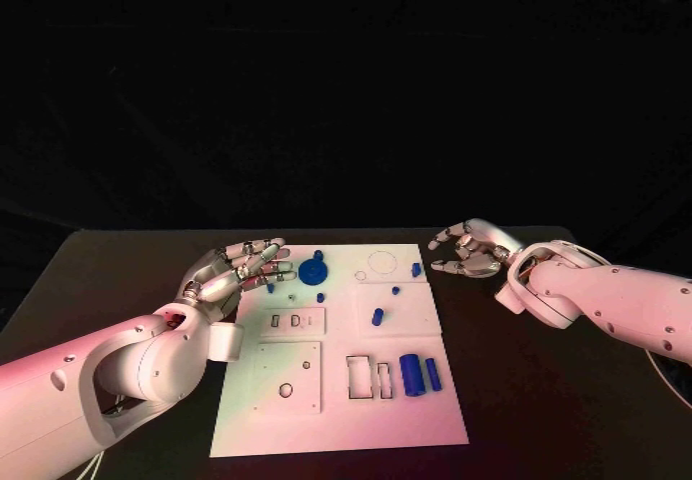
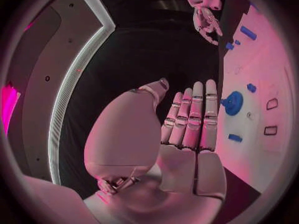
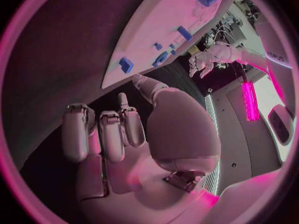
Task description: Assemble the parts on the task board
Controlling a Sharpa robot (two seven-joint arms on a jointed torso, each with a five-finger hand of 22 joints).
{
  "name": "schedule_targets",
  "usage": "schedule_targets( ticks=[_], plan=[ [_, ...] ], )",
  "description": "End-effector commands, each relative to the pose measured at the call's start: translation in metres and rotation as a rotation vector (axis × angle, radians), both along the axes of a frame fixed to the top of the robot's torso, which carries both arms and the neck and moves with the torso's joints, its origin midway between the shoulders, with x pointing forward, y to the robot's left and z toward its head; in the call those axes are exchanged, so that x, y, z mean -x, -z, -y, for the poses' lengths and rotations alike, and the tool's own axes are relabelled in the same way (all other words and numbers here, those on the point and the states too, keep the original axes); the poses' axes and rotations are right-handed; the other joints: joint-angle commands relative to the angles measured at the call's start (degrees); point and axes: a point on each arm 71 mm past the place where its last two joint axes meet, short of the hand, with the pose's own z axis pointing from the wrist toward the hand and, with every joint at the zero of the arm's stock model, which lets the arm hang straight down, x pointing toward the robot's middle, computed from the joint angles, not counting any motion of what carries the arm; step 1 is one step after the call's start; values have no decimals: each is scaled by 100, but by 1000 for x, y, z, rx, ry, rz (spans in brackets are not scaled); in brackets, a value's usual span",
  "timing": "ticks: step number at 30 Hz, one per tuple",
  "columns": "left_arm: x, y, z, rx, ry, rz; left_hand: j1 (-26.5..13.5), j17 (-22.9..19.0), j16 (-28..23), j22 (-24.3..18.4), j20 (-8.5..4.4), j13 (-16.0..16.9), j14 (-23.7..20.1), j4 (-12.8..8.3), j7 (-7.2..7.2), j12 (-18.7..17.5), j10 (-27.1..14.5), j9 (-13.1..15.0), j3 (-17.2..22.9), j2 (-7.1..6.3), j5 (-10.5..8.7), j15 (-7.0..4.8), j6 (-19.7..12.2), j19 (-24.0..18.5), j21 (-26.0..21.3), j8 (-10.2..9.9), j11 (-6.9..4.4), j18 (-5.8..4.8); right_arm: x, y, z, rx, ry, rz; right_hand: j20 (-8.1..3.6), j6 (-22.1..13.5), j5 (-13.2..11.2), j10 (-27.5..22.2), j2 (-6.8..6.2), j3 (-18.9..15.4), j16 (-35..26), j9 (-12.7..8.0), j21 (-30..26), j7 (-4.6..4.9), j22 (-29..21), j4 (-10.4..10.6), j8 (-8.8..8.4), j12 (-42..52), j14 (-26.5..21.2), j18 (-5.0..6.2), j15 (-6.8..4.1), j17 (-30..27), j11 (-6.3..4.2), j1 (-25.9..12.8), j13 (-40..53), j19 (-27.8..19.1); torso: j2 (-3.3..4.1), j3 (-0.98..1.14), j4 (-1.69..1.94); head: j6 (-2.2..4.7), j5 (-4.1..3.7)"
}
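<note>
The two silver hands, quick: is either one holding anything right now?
Left hand: open, fingers straight and spread beside the task board, holding nothing.
Right hand: fingers curled in, nothing in them.

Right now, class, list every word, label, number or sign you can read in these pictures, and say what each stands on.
None can be read for certain.
The task board bears only outlines and blue parts, no lettering.
Neither the left hand nor the right hand carries any marking.
Small dark lettering on the white arm in the right wrist view is too blurred to read.

Dim pink-tinted light – black surroundings, fisheye bending at wrist-view rims
</note>
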Motion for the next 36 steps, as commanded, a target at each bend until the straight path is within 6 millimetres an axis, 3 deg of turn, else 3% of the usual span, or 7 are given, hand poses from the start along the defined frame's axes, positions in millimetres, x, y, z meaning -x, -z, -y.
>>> schedule_targets(
  ticks=[1, 8, 19, 23, 36],
  plan=[
    [0, -1, 3, 16, 19, 9, -28, 6, -24, -7, 25, -1, -19, 8, 177, -15, 2, -6, 28, 4, -20, 22, -20, 10, 33, -38, 20, 19, -1, 5, -5, 9, -19, -8, -17, -34, -20, -2, -11, 3, 2, -11, -38, 5, 340, -46, -31, 16, 453, -28, 7, 831, 16, 76, 546, -38, 19, 18, 16, -10, 6],
    [0, -1, 2, 16, 19, 9, -27, 7, -28, -8, 25, -1, -24, 2, 178, -18, 1, -7, 33, 4, -20, 22, -21, 8, 33, -40, 20, 18, -4, 13, -8, 27, -5, -11, -13, -38, -18, 1, -4, 11, 4, -13, -42, 8, 338, -69, -43, 21, 454, -27, 10, 837, 19, 101, 552, -41, 7, 6, 8, -43, 24],
    [1, -1, 2, 16, 19, 8, -27, 7, -28, -8, 25, -1, -24, 2, 178, -18, 1, -7, 33, 4, -20, 22, -21, 8, 33, -40, 20, 18, -6, 22, -18, 53, -21, -11, -9, -30, -9, 8, 16, 26, 5, -13, -43, 15, 339, -87, -50, 31, 455, -27, 13, 840, 23, 124, 562, -40, 6, 9, 20, -66, 52],
    [1, -1, 2, 15, 18, 8, -27, 7, -28, -8, 25, -1, -24, 2, 178, -18, 1, -7, 33, 4, -20, 22, -21, 8, 33, -40, 20, 18, -5, 25, -22, 56, -31, -16, -6, -3, -7, 10, 29, 32, 6, -9, -35, 27, 350, -94, -46, 35, 456, -29, 18, 845, 31, 127, 566, -33, 5, 9, 8, -78, 66],
    [1, -1, 1, 13, 17, 5, -28, 10, -35, -10, 26, -1, -30, -7, 178, -24, 1, -7, 42, 4, -21, 24, -21, 4, 33, -43, 21, 17, -6, 30, -28, 58, -37, -20, 16, 274, -11, 35, 123, 56, 14, 24, -24, 29, 377, -92, 15, 68, 461, -32, 34, 868, 40, 71, 599, -17, 2, 10, 10, -79, 78]
  ],
)
